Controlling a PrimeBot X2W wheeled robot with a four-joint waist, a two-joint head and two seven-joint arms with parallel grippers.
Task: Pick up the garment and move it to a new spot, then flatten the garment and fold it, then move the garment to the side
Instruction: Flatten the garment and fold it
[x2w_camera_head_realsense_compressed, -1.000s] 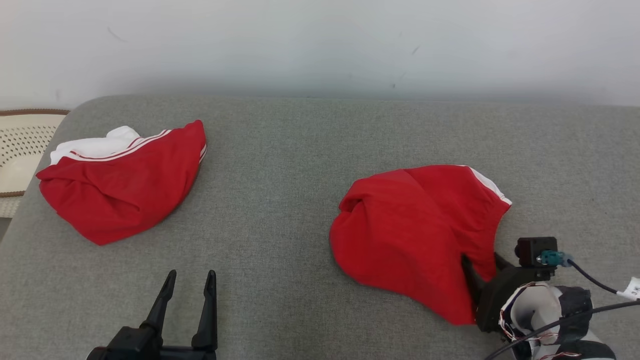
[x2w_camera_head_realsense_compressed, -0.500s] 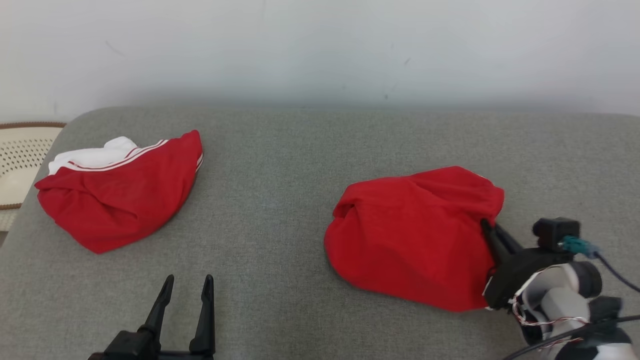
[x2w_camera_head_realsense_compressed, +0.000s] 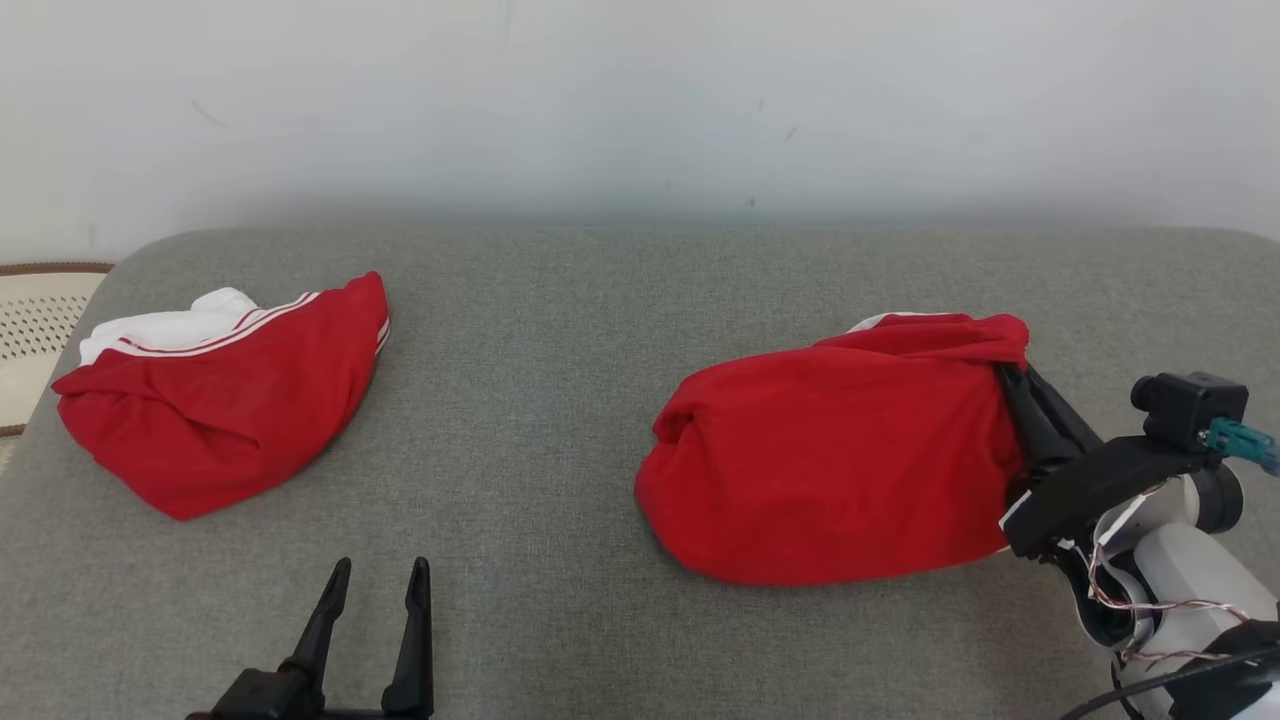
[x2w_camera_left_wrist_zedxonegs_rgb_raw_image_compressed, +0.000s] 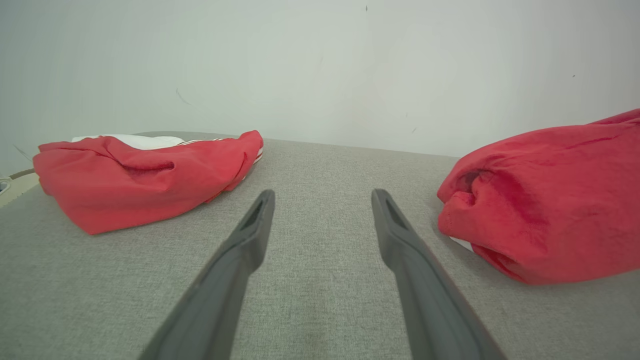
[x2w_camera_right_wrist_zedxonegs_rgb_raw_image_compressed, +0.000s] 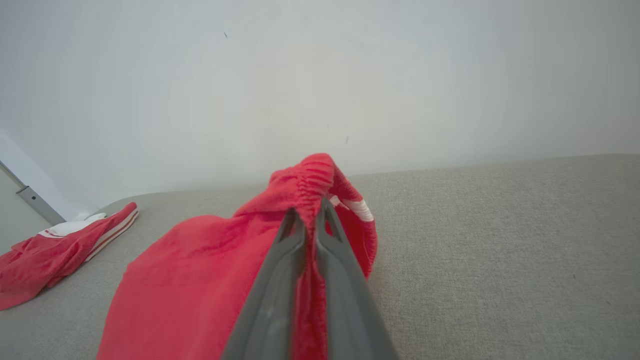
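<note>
**Fingers (x2w_camera_head_realsense_compressed: 1045, 420) pinch shut, edge rising**

Head view: right gripper (x2w_camera_head_realsense_compressed: 1008, 378), open a second ago, has closed on the garment (x2w_camera_head_realsense_compressed: 840, 450) well right of the other red garment (x2w_camera_head_realsense_compressed: 220, 400) and lifted its edge, so the pick-up looks begun. Left wrist view: left gripper (x2w_camera_left_wrist_zedxonegs_rgb_raw_image_compressed: 322, 197) stands spread wide, empty. Right wrist view: fingers clamp gathered cloth.

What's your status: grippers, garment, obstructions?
Right gripper shut on garment edge, edge raised. Left gripper open, idle. Other garment far left, apart. Nothing in the way.
</note>
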